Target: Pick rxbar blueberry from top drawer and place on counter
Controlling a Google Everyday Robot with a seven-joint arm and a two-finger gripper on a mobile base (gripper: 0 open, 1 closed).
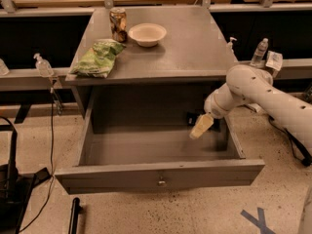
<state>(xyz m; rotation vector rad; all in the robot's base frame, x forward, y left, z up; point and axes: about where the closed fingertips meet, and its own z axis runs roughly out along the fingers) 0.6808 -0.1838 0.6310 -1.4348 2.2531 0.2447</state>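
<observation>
The top drawer stands pulled out under the grey counter. My gripper hangs inside the drawer at its right rear, tilted down and to the left, just above the floor. A small dark shape sits against the gripper's upper left side near the drawer's back; it may be the rxbar blueberry. The gripper does not hold it. The rest of the drawer floor shows nothing else.
On the counter stand a green chip bag at the front left, a can and a pale bowl at the back. Bottles stand on the rail to the right. The drawer's right wall is close to the gripper.
</observation>
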